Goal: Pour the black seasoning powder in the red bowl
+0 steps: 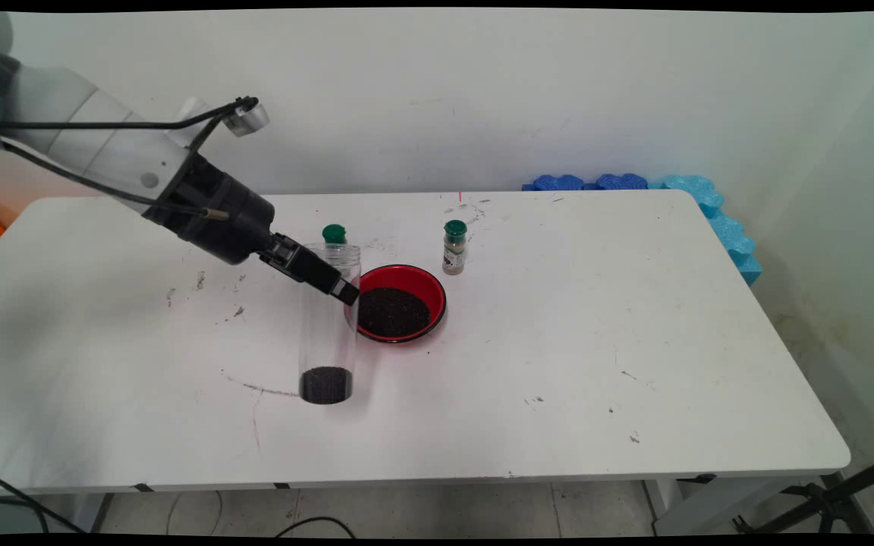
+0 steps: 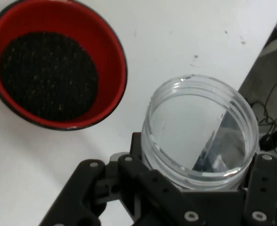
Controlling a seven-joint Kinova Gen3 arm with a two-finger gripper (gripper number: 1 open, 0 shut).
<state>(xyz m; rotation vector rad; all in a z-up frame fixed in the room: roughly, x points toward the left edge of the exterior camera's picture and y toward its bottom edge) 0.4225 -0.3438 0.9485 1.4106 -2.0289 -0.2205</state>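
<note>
While the gripper [image 1: 331,282] clamps the clear jar [image 1: 327,326] near its rim, beside the red bowl [image 1: 400,303], its smooth plastic looks light and slippery.

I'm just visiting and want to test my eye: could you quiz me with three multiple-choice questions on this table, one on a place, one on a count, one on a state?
1. Where is the red bowl?
A. right of the clear jar
B. at the table's far left
C. on the floor

2. How many green caps show?
A. none
B. two
C. five

3. The gripper is:
A. wide open, away from everything
B. shut on the clear jar
C. inside the bowl

Answers: 1 A, bowl beside the jar; 2 B, one on the spice bottle, one behind the jar; 3 B, fingers flank the jar's neck.
</note>
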